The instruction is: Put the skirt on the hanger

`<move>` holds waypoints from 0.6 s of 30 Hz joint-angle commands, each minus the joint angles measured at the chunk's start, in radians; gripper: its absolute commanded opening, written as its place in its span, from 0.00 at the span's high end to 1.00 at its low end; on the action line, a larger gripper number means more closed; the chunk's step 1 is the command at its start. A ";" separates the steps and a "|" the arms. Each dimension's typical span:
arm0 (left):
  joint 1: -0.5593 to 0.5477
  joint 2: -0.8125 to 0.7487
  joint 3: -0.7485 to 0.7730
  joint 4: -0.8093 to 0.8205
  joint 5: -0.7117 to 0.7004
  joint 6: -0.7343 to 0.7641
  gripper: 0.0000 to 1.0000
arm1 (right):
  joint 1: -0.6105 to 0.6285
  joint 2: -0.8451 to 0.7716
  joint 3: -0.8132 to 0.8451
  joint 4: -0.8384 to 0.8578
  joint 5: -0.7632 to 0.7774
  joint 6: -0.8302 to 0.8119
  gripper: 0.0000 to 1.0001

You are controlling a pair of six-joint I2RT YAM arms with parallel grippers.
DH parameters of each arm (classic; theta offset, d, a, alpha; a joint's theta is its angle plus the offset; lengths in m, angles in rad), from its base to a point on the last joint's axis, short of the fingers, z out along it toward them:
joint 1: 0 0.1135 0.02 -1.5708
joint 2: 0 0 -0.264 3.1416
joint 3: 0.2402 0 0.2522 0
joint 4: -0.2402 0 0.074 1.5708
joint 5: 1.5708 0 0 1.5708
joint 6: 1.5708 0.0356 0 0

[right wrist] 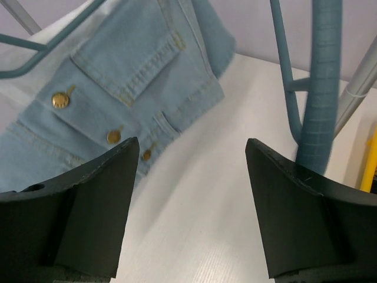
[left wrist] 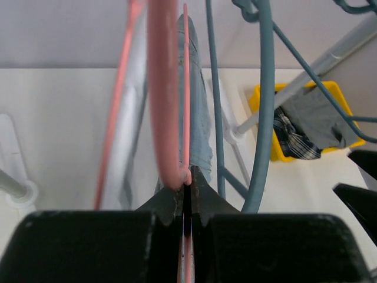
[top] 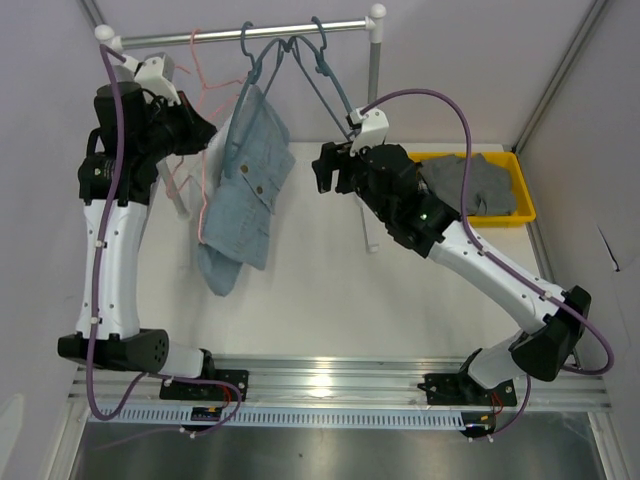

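A light blue denim skirt (top: 243, 185) with brass buttons hangs behind the teal hangers on the rail (top: 245, 33); it also shows in the right wrist view (right wrist: 126, 76). My left gripper (top: 205, 135) is shut on a thin pink wire hanger (left wrist: 165, 94), which hangs just left of the skirt (top: 200, 90). My right gripper (top: 325, 168) is open and empty, right of the skirt and apart from it, its fingers (right wrist: 94, 200) wide above the white table. The teal hangers (top: 322, 62) hang on the rail above it.
A yellow bin (top: 517, 190) with grey and plaid clothes (top: 470, 185) sits at the back right. The rack's white posts (top: 373, 90) stand on the table. Walls close in on both sides.
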 commanded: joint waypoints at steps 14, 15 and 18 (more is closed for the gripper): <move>0.017 0.048 0.176 0.159 -0.416 0.020 1.00 | -0.022 -0.095 -0.024 0.009 -0.008 0.004 0.21; 0.035 0.049 0.181 0.155 -0.421 0.017 1.00 | -0.022 -0.096 -0.026 0.007 -0.011 0.005 0.21; 0.099 0.054 0.188 0.142 -0.377 0.004 1.00 | -0.022 -0.104 -0.033 0.006 -0.011 0.004 0.21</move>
